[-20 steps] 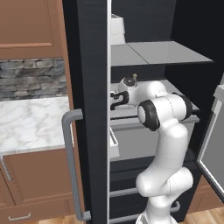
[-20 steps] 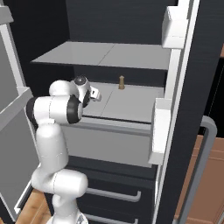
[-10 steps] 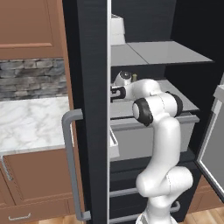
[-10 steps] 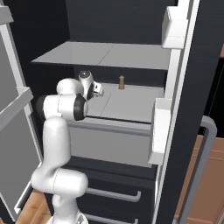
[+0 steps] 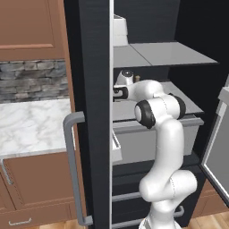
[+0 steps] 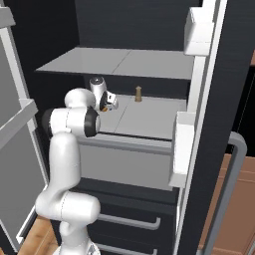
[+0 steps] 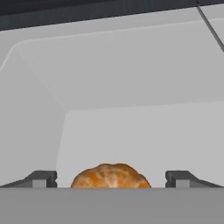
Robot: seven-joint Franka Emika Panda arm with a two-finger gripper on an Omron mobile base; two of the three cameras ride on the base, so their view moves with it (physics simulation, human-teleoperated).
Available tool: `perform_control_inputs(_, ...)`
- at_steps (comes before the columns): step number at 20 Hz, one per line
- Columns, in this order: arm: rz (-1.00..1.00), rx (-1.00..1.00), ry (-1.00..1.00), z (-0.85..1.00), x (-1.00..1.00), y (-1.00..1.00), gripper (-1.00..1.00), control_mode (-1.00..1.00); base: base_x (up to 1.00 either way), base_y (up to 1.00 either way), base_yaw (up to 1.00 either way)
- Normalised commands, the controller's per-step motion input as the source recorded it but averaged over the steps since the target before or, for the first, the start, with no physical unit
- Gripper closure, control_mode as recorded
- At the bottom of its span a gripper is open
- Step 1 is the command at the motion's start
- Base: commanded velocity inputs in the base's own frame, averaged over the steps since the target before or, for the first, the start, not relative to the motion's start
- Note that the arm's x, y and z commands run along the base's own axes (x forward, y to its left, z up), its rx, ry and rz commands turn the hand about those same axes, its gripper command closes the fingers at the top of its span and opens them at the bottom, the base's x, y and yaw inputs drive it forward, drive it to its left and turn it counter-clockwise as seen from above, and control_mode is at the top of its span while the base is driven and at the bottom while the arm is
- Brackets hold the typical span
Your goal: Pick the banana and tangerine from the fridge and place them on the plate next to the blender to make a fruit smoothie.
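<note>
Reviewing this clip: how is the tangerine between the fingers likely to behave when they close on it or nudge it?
The tangerine looks round, so a nudge would probably roll it across the flat fridge shelf. Its bumpy peel likely grips well. The gripper stands open around it, both fingers apart from it.

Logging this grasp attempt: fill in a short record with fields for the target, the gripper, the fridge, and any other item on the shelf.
target: tangerine, lying on the grey fridge shelf
gripper: gripper open, one fingertip on each side of the tangerine, not closed on it
arm: reaching into the fridge at middle shelf level
fridge: door open, long grey bar handle on the door
other item: small tan bottle-shaped object upright near the back of the same shelf
banana: not located
</note>
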Motion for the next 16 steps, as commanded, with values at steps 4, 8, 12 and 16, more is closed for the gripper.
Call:
perform_control_inputs(4, 0.00, 0.00, -0.02, -0.28, -0.05, 0.00, -1.00, -1.00, 0.00, 0.00, 0.00)
perform_control_inputs(8, 0.00, 0.00, -0.01, 0.00, 0.00, 0.00, 1.00, -1.00, 0.00, 0.00, 0.00)
perform_control_inputs(12, 0.00, 0.00, 0.00, 0.00, 0.00, 0.00, 1.00, -1.00, 0.00, 0.00, 0.00)
perform_control_inputs(16, 0.00, 0.00, 0.00, 0.00, -0.02, 0.00, 1.00, -1.00, 0.00, 0.00, 0.00)
